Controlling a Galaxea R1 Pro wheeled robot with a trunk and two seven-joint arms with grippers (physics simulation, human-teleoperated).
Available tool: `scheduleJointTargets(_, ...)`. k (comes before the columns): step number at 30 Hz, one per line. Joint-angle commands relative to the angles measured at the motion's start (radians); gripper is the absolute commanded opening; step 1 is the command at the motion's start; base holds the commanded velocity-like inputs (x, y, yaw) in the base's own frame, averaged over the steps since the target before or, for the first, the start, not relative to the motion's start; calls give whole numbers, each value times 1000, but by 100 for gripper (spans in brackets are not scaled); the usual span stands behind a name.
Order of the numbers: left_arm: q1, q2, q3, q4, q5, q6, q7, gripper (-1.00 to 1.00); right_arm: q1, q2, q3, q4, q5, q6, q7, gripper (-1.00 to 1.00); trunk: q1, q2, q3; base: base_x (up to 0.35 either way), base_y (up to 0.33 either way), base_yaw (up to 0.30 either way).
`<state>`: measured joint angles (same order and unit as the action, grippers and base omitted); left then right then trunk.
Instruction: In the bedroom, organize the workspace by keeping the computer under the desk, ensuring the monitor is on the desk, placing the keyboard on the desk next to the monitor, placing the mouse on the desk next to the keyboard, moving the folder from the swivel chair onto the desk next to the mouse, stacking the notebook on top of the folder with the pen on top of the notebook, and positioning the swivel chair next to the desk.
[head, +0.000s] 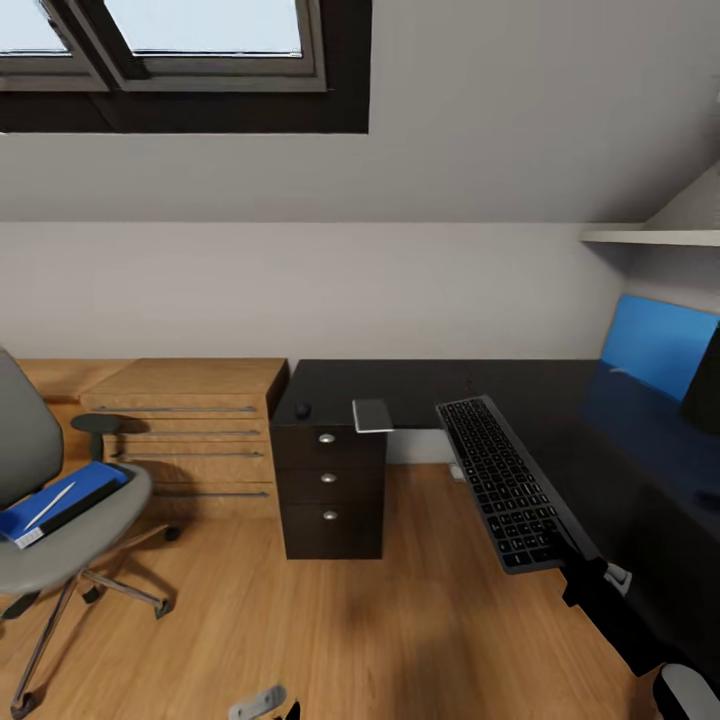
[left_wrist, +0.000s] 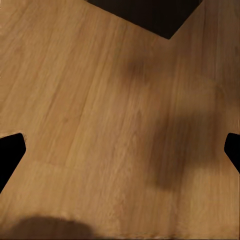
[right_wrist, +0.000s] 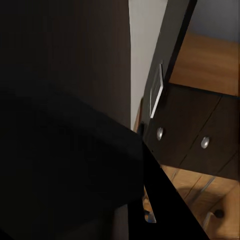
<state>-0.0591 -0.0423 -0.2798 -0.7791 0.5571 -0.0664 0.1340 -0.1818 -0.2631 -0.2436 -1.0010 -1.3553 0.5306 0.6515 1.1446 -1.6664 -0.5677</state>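
Observation:
The keyboard (head: 503, 482) hangs tilted over the black desk's (head: 420, 385) front edge, and my right gripper (head: 590, 578) is shut on its near end. A small dark mouse (head: 303, 409) and the grey notebook (head: 372, 415) lie on the desk's left end. At the left, the swivel chair (head: 95, 535) carries the blue folder (head: 62, 498) with a pale pen (head: 50, 506) on it. My left gripper (left_wrist: 120, 155) is open above the wood floor, with black fingertips (left_wrist: 10, 155) showing. A blue panel (head: 655, 345) stands at the far right of the desk; I cannot tell whether it is the monitor. The computer is out of view.
A black three-drawer unit (head: 330, 490) stands under the desk's left end, beside low oak drawers (head: 190, 430). A white shelf (head: 650, 237) hangs above the desk's right end. A dark shape (head: 705, 385) sits at the right edge. Wood floor (head: 400, 620) lies between chair and desk.

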Motion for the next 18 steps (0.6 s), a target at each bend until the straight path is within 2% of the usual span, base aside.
scheduleJointTargets(1,-1,1,-6,0,10,-6,7,100,-1,0,-1,0,-12,10,2,-100,-1,-1,-1,-326,-67,0)
scheduleJointTargets(5,-1,1,-6,0,11,-6,7,100,-1,-1,1,-1,-11,11,2,-100,-1,-1,-1,-209,-35,0)
scheduleJointTargets(10,-1,1,-6,0,11,-6,7,100,-1,-1,2,-4,-11,11,1,-100,-1,-1,-1,-53,-8,0)
scheduleJointTargets(18,-1,1,-5,2,13,-6,7,100,-1,0,3,-6,-11,12,2,-100,-31,55,24,-7,-1,0)
